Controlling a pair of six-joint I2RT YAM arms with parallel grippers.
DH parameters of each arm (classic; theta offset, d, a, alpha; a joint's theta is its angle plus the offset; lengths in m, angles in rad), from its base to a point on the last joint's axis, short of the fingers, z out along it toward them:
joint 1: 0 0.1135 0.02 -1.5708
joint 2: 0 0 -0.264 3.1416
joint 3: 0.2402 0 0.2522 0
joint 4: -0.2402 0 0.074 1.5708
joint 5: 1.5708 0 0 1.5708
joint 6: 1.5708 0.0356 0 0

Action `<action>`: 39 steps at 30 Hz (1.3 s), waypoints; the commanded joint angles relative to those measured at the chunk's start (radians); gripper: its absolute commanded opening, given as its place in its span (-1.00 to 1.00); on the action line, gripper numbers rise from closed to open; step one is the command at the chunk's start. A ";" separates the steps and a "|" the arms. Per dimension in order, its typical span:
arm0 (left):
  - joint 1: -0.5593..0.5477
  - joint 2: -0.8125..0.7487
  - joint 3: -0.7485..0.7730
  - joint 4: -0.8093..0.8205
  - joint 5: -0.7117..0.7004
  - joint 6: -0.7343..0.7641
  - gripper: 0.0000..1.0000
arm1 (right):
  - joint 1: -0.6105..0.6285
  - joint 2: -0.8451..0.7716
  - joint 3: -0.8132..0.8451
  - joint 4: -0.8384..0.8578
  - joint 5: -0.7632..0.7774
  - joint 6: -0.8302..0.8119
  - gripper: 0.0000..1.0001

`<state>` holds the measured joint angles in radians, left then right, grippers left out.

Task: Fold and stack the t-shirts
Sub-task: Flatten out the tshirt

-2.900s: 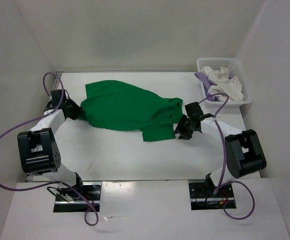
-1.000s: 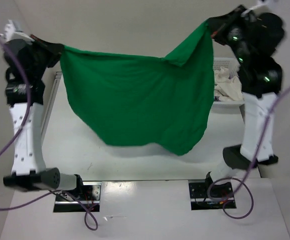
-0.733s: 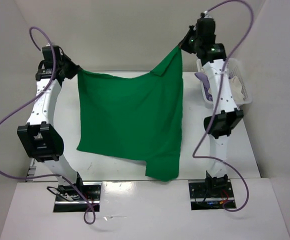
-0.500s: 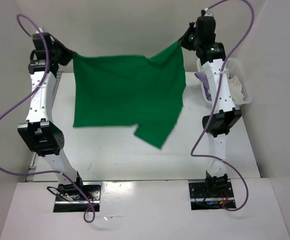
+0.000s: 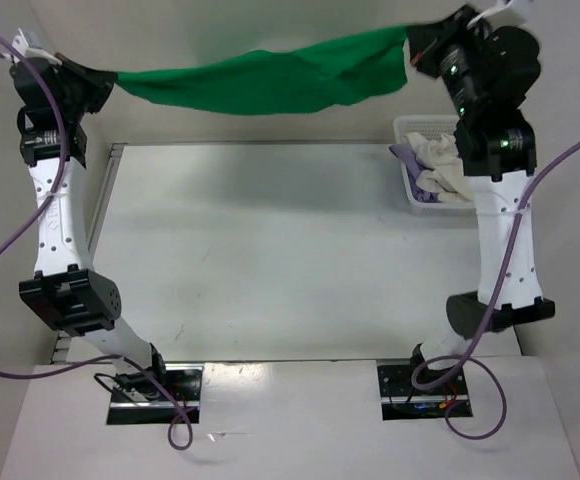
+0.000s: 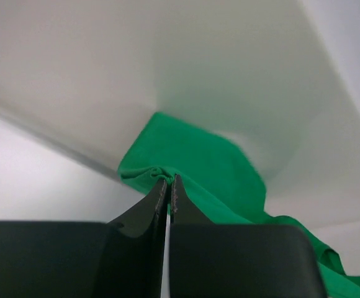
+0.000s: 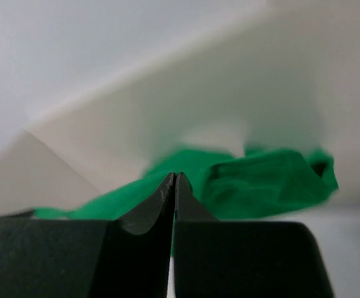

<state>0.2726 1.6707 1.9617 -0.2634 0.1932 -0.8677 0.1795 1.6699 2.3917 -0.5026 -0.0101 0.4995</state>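
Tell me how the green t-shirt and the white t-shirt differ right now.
The green t-shirt hangs stretched in the air between the left gripper and right gripper, both shut on it; the white t-shirt lies crumpled in the basket. The green t-shirt is spread wide, the white t-shirt bunched up. Neither is folded yet.

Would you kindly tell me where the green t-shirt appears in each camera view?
Top external: green t-shirt stretched across the top.
Left wrist: centre, pinched by left end effector.
Right wrist: lower centre, at right end effector.
Shared landmark: white wall behind it.
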 commanded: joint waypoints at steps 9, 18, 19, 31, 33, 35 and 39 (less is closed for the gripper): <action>-0.006 -0.251 -0.755 0.162 -0.008 0.122 -1.00 | -0.049 -0.228 -1.252 0.087 -0.069 0.025 -1.00; -0.006 -0.341 -1.143 0.055 -0.066 0.128 -1.00 | -0.049 -0.390 -1.488 -0.068 -0.148 0.085 -1.00; -0.006 -0.356 -1.143 0.003 -0.066 0.128 -1.00 | -0.049 -0.415 -1.488 -0.086 -0.175 0.111 -1.00; 0.027 -0.504 -0.898 -0.215 0.050 0.125 -1.00 | -0.060 -0.549 -1.325 -0.283 -0.229 0.114 -1.00; 0.027 -0.442 -0.732 -0.249 0.099 0.116 -1.00 | -0.060 -0.497 -1.061 -0.283 -0.205 0.087 -1.00; 0.027 -0.418 -0.531 -0.249 0.126 0.098 -1.00 | -0.060 -0.464 -0.806 -0.307 -0.174 0.064 -1.00; 0.027 -0.376 -0.235 -0.263 0.175 0.061 -1.00 | 0.014 -0.389 -0.424 -0.379 -0.012 0.007 -1.00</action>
<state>0.2935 1.2995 1.5337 -0.5426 0.2939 -0.7696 0.1474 1.2922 1.7359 -0.8433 -0.1474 0.5697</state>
